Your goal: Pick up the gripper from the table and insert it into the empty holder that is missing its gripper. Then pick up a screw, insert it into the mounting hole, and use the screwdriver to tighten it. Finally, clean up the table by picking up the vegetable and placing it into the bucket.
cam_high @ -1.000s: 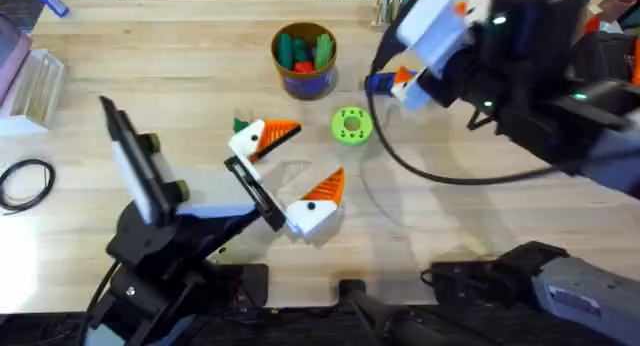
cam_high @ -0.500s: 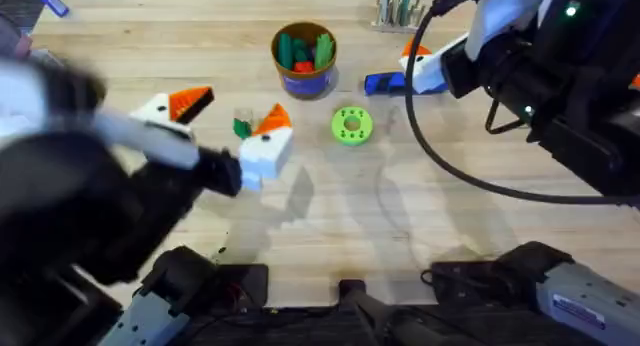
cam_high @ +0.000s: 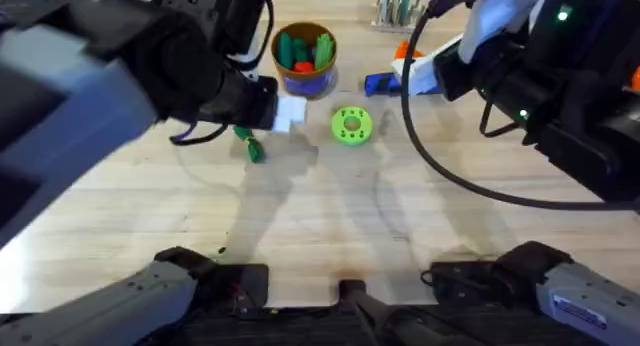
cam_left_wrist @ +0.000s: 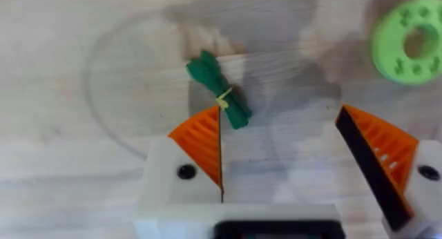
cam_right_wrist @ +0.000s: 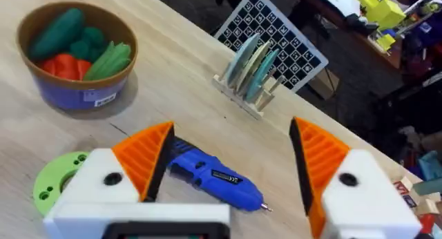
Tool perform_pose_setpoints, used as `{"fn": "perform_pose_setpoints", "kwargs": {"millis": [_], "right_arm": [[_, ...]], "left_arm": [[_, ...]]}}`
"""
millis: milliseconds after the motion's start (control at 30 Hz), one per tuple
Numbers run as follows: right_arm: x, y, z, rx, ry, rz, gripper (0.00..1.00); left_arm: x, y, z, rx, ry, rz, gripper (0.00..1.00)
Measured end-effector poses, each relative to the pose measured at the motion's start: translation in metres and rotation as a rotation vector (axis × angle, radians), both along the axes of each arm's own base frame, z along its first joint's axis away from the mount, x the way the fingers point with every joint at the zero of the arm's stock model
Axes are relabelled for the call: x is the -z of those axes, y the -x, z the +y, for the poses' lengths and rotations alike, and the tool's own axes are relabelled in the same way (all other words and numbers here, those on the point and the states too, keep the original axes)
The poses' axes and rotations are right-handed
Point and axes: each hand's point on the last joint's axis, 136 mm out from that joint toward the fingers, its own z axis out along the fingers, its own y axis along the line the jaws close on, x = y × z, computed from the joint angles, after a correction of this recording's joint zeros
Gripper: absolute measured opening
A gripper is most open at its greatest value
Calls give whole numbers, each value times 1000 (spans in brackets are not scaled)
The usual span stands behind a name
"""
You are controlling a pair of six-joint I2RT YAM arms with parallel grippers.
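Left arm has swung up and forward since half a second ago; left gripper (cam_left_wrist: pixel 290 177) now hangs spread over the vegetable (cam_left_wrist: pixel 219 98) on the table. Right gripper (cam_right_wrist: pixel 228 177) gapes wide above the screwdriver (cam_right_wrist: pixel 214 173), near the bucket (cam_right_wrist: pixel 76 52).

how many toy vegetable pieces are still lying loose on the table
1: a small dark green tied leafy toy vegetable on the bare wood beside the left arm's pincer. Others sit inside the blue tan-rimmed bucket.
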Motion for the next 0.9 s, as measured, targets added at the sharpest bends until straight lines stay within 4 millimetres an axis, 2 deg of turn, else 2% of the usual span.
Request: {"fn": "perform_pose_setpoints", "kwargs": {"millis": [133, 233, 400, 600, 633, 700, 833, 900], "right_arm": [[0, 0, 0, 0, 0, 0, 985], [0, 0, 0, 0, 0, 0, 984], [0, 0, 0, 0, 0, 0, 986], [0, 0, 0, 0, 0, 0, 987], [0, 0, 0, 0, 0, 0, 990], [0, 0, 0, 0, 0, 0, 990], [0, 0, 0, 0, 0, 0, 990], [0, 0, 0, 0, 0, 0, 992]], "left_arm": [[27, -10, 22, -289, 87, 111, 985], [48, -14, 33, -431, 115, 185, 986], [80, -22, 32, -558, 137, 264, 986], [115, -16, 33, -660, 107, 373, 988], [117, -15, 32, -668, 107, 383, 961], [115, -20, 31, -677, 119, 372, 700], [115, -20, 30, -688, 123, 374, 71], [111, -15, 32, -693, 110, 393, 16]]}}
